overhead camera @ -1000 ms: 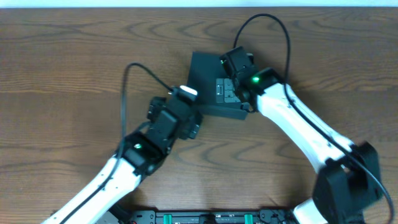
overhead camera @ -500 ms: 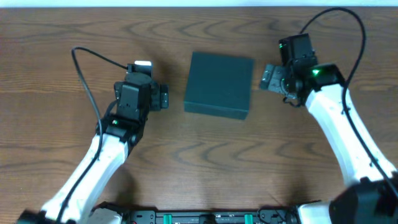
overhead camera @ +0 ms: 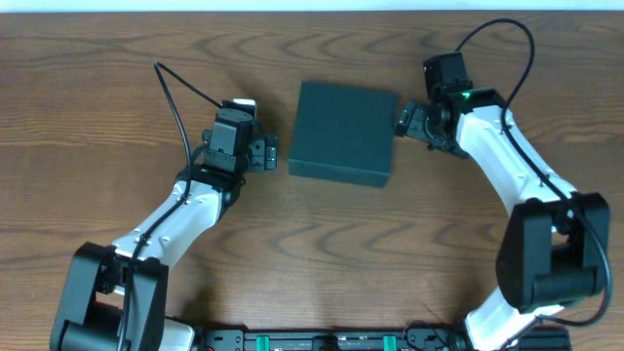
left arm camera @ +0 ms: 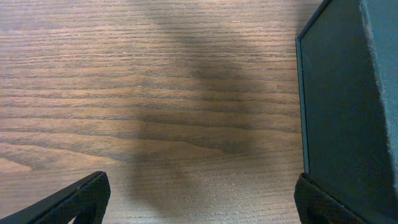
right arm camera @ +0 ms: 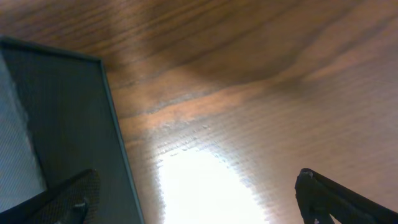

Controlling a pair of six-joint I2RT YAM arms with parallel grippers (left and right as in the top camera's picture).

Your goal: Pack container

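As seen from overhead, the container (overhead camera: 343,134) sat closed, lid down, near the middle of the wooden table (overhead camera: 97,78), flanked by two arms. The left gripper (overhead camera: 270,155) hung just beside the side of the box nearer its arm, and the right gripper (overhead camera: 403,119) just beside the far corner on the opposite side. From the left wrist, that gripper's jaws stood wide apart and empty, one dark fingertip (left arm camera: 81,196) over bare wood and the other low by the box's side wall; contact could not be made out. From the right wrist, the jaws were likewise spread and held nothing, one fingertip (right arm camera: 336,199) over the table beside a patch of glare (right arm camera: 199,180), the other overlapping the box's dark wall.
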